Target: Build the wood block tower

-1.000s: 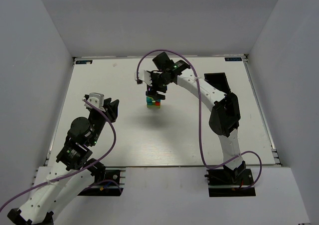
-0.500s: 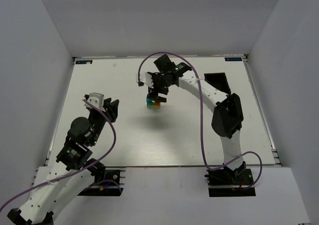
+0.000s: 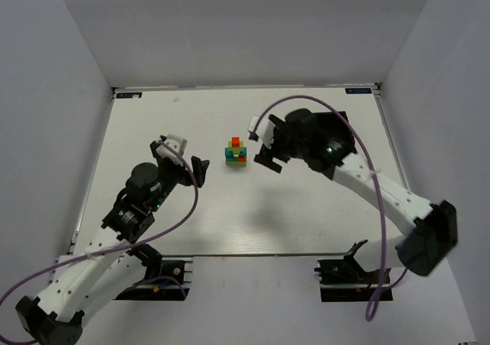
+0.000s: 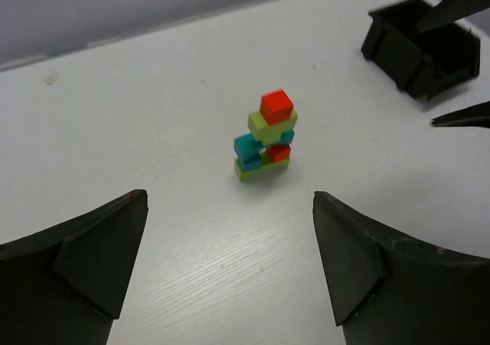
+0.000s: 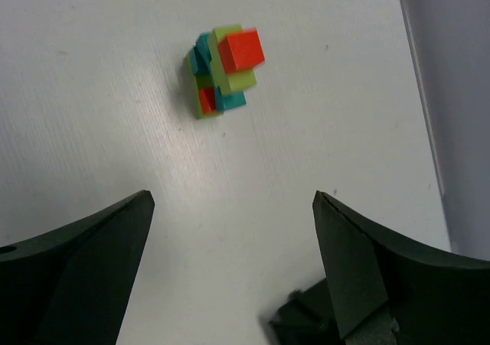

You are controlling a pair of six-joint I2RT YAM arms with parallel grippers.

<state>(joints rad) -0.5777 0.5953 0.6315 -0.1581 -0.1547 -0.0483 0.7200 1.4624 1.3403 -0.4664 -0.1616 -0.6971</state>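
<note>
Our left gripper (image 3: 200, 172) and right gripper (image 3: 261, 155) stand wide, empty, flanking the wood block tower (image 3: 236, 151); stacking looks finished, so next we back away gently.

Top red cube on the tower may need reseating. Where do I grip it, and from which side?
Grip the red cube by two opposite side faces, coming straight down from above. It is the topmost piece, so its sides stand free; it rests on a lime-green block of a staggered tower, so a sideways approach would likely topple the stack.
</note>
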